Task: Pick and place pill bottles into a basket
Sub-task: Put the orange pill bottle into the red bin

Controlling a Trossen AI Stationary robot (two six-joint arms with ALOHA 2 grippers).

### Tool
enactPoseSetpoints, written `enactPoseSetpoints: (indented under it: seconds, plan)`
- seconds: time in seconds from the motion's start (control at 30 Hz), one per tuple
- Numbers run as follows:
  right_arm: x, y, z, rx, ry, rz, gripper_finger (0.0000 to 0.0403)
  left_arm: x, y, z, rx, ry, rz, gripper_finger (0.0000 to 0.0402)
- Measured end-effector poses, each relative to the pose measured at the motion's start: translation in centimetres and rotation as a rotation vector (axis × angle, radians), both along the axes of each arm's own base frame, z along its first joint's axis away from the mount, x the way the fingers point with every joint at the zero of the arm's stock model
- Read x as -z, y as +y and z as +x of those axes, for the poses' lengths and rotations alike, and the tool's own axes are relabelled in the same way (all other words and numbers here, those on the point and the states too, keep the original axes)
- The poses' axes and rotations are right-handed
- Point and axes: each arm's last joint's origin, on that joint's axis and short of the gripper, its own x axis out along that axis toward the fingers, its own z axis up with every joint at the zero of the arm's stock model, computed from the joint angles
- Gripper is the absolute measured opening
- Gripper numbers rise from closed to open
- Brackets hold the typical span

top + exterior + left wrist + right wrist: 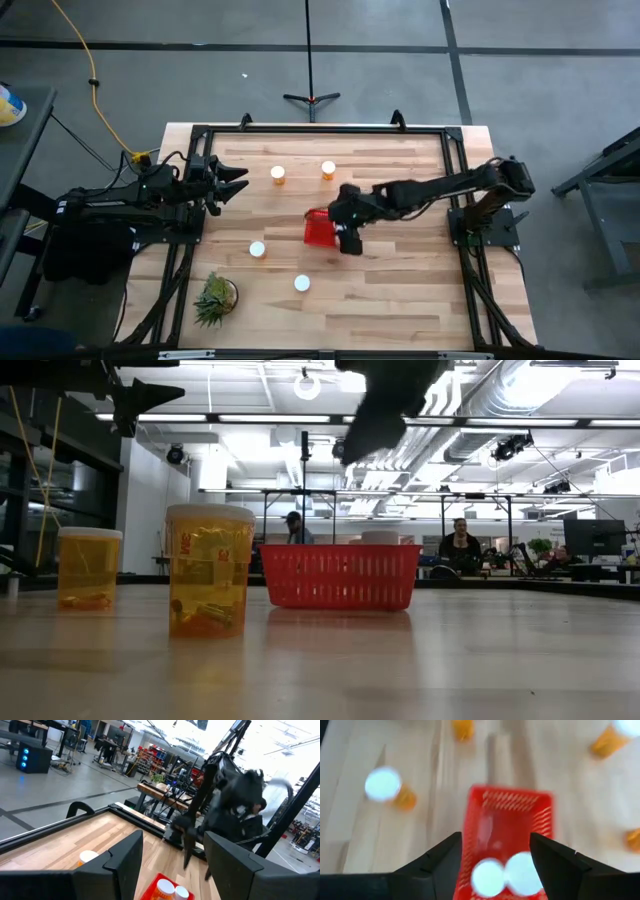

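The red basket (316, 230) stands mid-table and also shows in the low view (340, 575). Two white-capped pill bottles (487, 876) (522, 874) stand inside it. Several more pill bottles stand on the wood: two toward the far edge (278, 175) (328, 170) and two nearer (257, 250) (302, 284). My right gripper (495, 852) is open and empty, hovering above the basket's right part (345, 235). My left gripper (240, 185) is open and empty, held above the table's left edge.
A small green spiky plant (215, 298) stands near the table's front left. A black frame (320, 128) runs round the table edges. People sit and stand in the room behind the table (460, 545).
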Motion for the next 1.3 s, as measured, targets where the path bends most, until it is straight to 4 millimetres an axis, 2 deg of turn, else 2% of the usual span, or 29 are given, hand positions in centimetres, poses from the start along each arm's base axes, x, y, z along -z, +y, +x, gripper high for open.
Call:
enactPoseSetpoints:
  seconds: [0.27,0.37,0.5,0.63,0.8,0.97,1.1,1.2,1.3]
  plan:
    - [-4.9,-4.3,-1.9,0.069,-0.201,0.031,0.0198,0.0,0.0,0.0,0.000,-0.001,-0.003,0.0246]
    - [-6.9,-6.0,-2.5,0.068,-0.332,0.033,0.0191,0.0,0.0,0.0,0.000,-0.002,-0.006,0.0246]
    - [-10.0,-8.0,-2.7,0.035,-0.599,0.080,0.0182,0.0,0.0,0.0,0.000,-0.002,-0.006,0.0246]
    - [-11.2,-9.5,-2.9,0.011,-0.716,0.092,0.0175,0.0,0.0,0.0,0.001,-0.002,-0.007,0.0246]
    - [-10.5,-10.9,-3.2,0.021,-0.662,0.086,0.0168,0.0,0.0,0.0,0.002,-0.007,-0.028,0.0246]
    - [-9.0,-12.1,-4.2,0.003,-0.806,0.153,0.0154,0.0,0.1,0.0,-0.026,-0.008,-0.031,0.0246]
    - [-5.9,-13.0,-5.8,0.070,-0.817,0.182,0.0140,0.0,0.2,-0.1,-0.079,-0.007,-0.033,0.0246]
    - [-3.2,-13.6,-6.6,0.114,-0.759,0.170,0.0135,0.0,0.3,-0.1,-0.091,-0.007,-0.035,0.0246]
    - [-1.6,-14.2,-7.2,0.190,-0.724,0.138,0.0134,0.0,0.3,-0.1,-0.115,-0.012,-0.050,0.0246]
